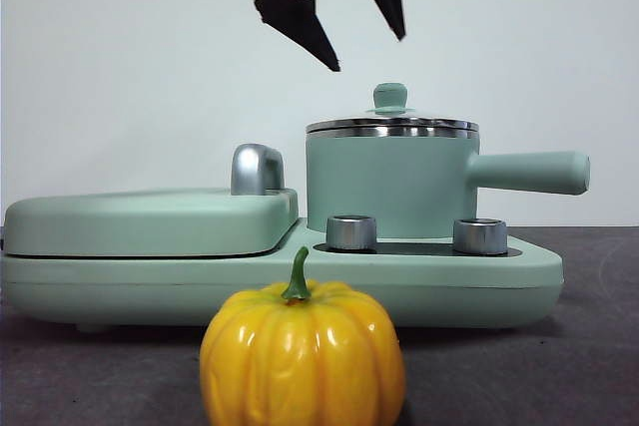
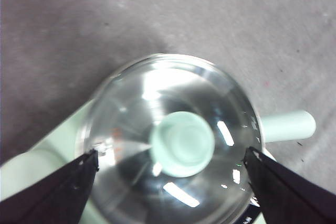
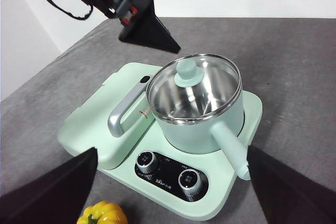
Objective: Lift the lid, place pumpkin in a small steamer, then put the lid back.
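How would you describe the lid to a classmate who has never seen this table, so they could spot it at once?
Find the wide mint-green cooker base on the grey table; on its side with the two steel dials stands the small steamer with a long straight handle. The lid sits on that pot. Unlike the flat green cover beside it, it is round clear glass with a steel rim and a mint knob.

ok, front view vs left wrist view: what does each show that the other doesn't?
Front view only: the pumpkin on the table in front of the cooker base, the two steel knobs, the flat rectangular cover with its steel handle, and the left claw open above the lid. Left wrist view only: a top-down look through the lid's glass. Both: the lid knob on the closed small steamer, and its side handle.
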Robot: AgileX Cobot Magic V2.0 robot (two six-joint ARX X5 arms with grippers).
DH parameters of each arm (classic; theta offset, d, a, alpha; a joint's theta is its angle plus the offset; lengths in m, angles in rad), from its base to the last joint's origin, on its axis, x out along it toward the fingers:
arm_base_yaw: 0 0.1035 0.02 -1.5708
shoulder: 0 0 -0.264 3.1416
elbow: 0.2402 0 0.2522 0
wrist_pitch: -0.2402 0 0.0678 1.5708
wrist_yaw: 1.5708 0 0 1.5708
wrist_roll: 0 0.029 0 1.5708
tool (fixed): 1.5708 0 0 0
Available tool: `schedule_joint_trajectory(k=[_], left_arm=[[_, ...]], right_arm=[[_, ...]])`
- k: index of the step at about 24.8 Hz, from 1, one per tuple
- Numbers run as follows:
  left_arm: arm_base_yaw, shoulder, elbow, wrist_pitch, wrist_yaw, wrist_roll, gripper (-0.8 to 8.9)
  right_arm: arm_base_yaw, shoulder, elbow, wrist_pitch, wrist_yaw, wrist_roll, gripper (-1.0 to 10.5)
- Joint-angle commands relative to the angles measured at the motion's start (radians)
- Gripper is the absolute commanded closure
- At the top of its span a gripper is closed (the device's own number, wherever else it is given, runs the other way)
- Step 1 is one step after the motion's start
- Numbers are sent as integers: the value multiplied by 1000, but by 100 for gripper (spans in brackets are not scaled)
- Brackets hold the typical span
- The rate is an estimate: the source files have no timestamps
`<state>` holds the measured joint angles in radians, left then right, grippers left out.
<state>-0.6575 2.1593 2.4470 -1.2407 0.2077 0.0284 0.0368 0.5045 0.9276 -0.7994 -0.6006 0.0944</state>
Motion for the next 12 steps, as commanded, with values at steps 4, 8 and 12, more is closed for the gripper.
schedule_joint_trajectory(k=[4,8,12], left_arm=[[-47,66,36,6,-35,31,378],[-50,95,36,11,-37,40,382],[-51,100,35,22,-56,46,415]], right_arm=[[2,4,15,3,-2,11,493],[2,4,15,1,-2,11,493],[2,4,15,1,-2,11,493]])
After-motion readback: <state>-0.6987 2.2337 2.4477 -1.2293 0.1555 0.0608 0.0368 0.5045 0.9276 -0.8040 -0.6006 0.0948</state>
